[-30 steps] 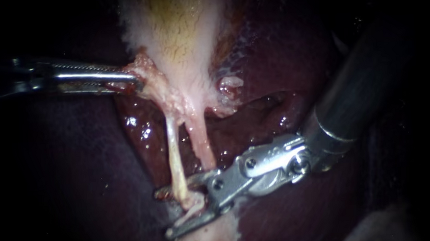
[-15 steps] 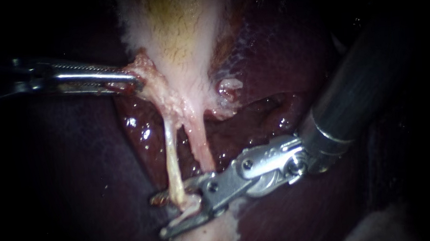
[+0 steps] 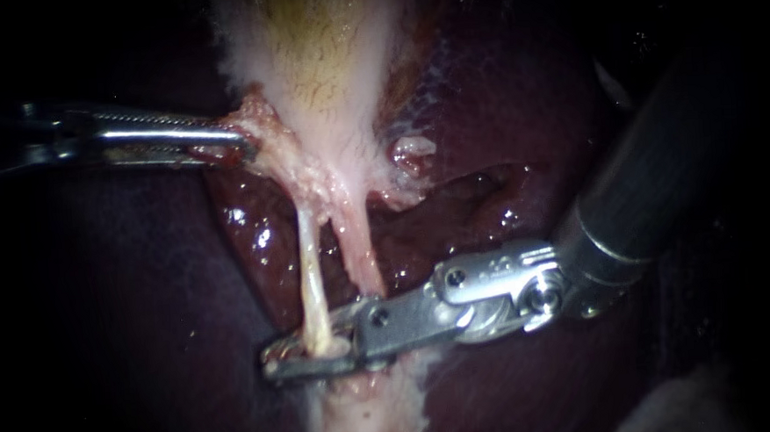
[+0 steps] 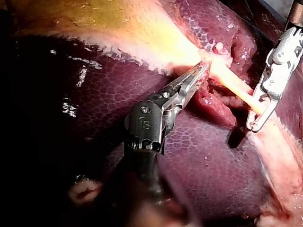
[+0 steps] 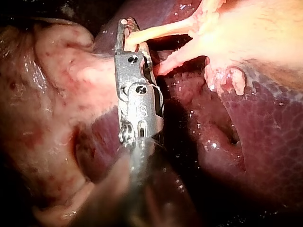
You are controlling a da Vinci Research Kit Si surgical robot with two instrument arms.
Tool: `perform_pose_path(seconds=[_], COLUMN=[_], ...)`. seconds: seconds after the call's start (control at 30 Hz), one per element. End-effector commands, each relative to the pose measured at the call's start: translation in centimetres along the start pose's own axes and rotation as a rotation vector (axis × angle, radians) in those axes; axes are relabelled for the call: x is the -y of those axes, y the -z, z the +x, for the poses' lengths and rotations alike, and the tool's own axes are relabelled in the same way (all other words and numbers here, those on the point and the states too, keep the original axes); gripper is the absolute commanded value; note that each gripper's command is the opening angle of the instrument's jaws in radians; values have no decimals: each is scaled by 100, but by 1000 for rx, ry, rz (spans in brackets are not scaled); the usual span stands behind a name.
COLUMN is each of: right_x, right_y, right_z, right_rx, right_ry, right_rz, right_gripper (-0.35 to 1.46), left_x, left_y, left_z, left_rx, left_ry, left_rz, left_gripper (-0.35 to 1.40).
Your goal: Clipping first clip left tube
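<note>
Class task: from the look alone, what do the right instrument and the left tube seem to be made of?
Right instrument: likely polished metal, silvery with bright glints and screws. Left tube: soft wet tissue, pale cream, glossy, stretched thin.

The dark red liver (image 3: 485, 114) is the bed here, its surface wet and glistening in the hollow at the middle. On it lies the pale gallbladder (image 3: 324, 52), yellowish up top. From its narrow end two thin tubes, the left tube (image 3: 309, 273) and the right tube (image 3: 359, 248), run down across that hollow.
</note>
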Motion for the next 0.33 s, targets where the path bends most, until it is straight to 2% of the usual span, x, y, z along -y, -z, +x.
perform_pose_path(seconds=[0.03,0.33], right_x=[-1,-1], right_y=[0,1], right_z=[-1,-2], right_rx=[1,1], right_ry=[-1,-13], right_rz=[2,2], right_gripper=[-35,-35], left_x=[0,1], left_y=[0,0], left_z=[0,0], left_rx=[0,0], left_ry=[0,0], left_rz=[0,0], left_gripper=[-35,-35])
